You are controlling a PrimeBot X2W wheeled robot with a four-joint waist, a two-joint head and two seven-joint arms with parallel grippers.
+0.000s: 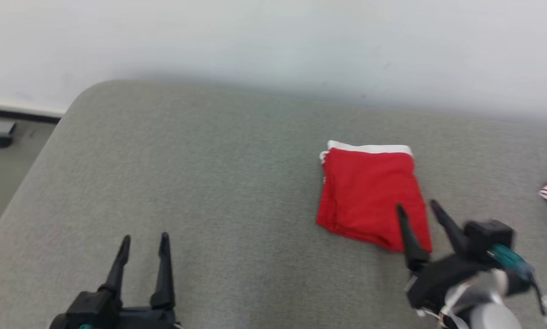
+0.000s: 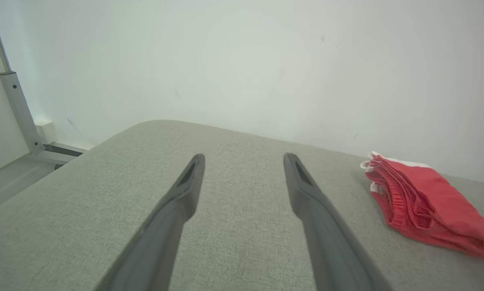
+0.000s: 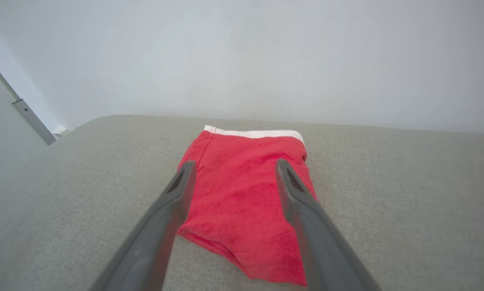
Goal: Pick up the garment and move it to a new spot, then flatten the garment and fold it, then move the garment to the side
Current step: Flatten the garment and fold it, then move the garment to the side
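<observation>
Our right gripper (image 1: 416, 205) stands spread at the near edge of the folded red shorts (image 1: 367, 192). Our left gripper (image 1: 145, 236), also spread, holds nothing over the grey tabletop (image 1: 209, 183).

Setting: plain indoor test rm, lab-like, not certain. Evidence: bare white wall (image 1: 273, 41), grey fabric-covered tabletop (image 1: 209, 205) w/ rounded corner, metal upright (image 2: 19, 109) w/ screw holes at wall, pale floor (image 1: 8, 183).
</observation>
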